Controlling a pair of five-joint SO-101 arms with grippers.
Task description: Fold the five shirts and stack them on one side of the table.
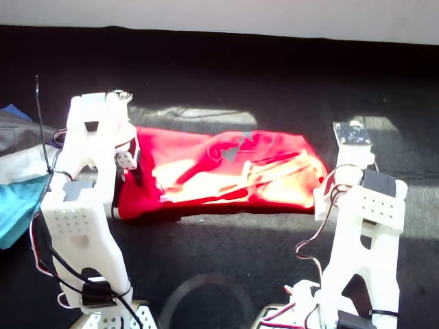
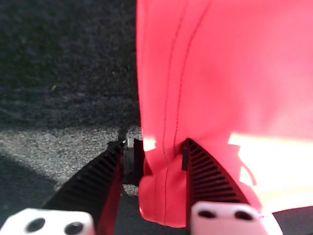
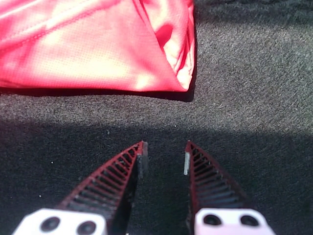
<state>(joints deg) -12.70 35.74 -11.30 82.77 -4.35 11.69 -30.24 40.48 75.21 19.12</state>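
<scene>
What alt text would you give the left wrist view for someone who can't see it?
The black ribbed jaws of the left gripper stand part open around the stitched edge of a red shirt lying on a dark table, with sunlight across part of the fabric.

A shirt (image 1: pixel 226 171) lies across the middle of the table (image 1: pixel 226 260). Its left end sits between the left jaws. The right jaws hang over bare table just before its right corner. More shirts (image 1: pixel 17 171) are heaped at the table's left edge, well apart.
</scene>
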